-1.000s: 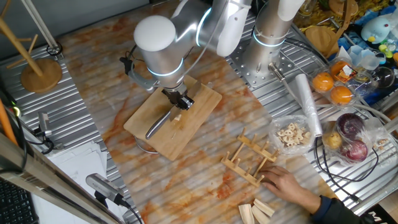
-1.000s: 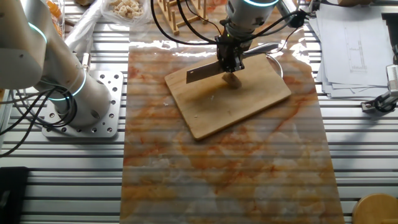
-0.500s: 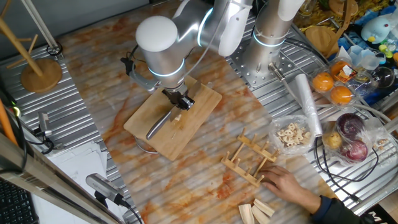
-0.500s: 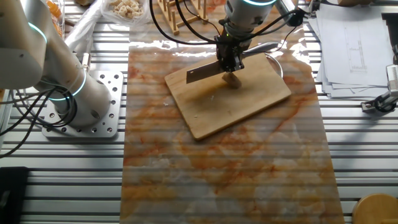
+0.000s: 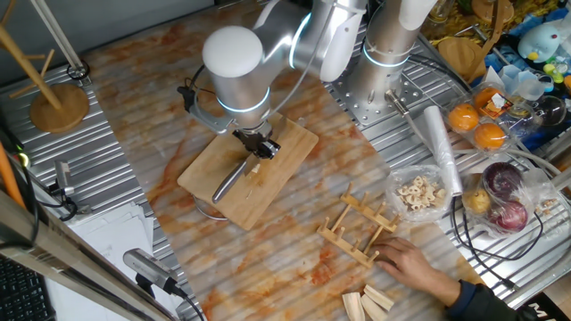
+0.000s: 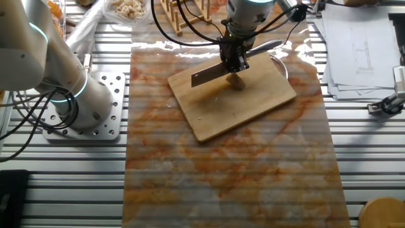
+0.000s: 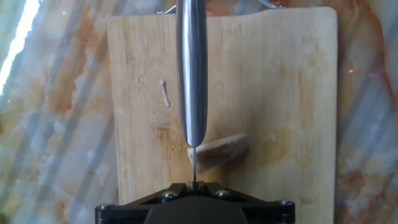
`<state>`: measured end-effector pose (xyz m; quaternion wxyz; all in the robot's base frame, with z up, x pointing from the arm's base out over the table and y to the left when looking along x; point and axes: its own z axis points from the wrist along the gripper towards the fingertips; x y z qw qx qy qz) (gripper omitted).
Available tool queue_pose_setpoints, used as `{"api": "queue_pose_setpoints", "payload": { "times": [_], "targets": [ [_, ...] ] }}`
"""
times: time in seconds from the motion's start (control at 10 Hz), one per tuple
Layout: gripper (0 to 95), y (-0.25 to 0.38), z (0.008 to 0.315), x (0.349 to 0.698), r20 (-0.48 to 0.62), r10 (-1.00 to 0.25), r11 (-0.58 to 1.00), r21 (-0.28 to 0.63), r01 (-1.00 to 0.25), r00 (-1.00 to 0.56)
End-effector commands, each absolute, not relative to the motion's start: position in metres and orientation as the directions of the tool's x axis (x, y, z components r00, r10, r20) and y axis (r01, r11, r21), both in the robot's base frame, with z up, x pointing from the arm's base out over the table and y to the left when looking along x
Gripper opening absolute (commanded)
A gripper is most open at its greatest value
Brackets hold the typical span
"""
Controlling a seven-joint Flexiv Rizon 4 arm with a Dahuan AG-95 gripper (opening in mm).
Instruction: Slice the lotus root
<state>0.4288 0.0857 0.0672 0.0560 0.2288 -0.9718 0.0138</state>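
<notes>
— Knife (image 6: 209, 76) clamped in gripper (image 6: 235, 63), blade over lotus root (image 7: 219, 149) on cutting board (image 5: 241, 192), mid-desk toward the far edge.

— Progress?

— Early, seemingly: one sliver (image 7: 164, 93) lying apart, chunk mostly whole.

— Obstacles?

— None on the board. Wooden rack (image 5: 359, 227), person's hand (image 5: 415, 263), bagged slices (image 5: 419, 192) near the right edge, well apart.

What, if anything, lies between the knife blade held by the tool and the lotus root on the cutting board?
Nothing visible does. The knife held in the tool sits directly over one end of the lotus root on the cutting board, with only bare wood around it.
</notes>
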Motion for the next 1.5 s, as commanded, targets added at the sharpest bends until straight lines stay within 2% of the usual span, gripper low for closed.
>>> {"api": "queue_pose_setpoints", "payload": {
  "times": [0.1,1.5],
  "targets": [
    [0.0,0.086,0.068,0.429,0.109,-0.454,0.889,-0.01,-0.458,-0.884],
    [0.0,0.084,0.053,0.433,0.101,-0.451,0.889,-0.033,-0.456,-0.887]
  ]
}}
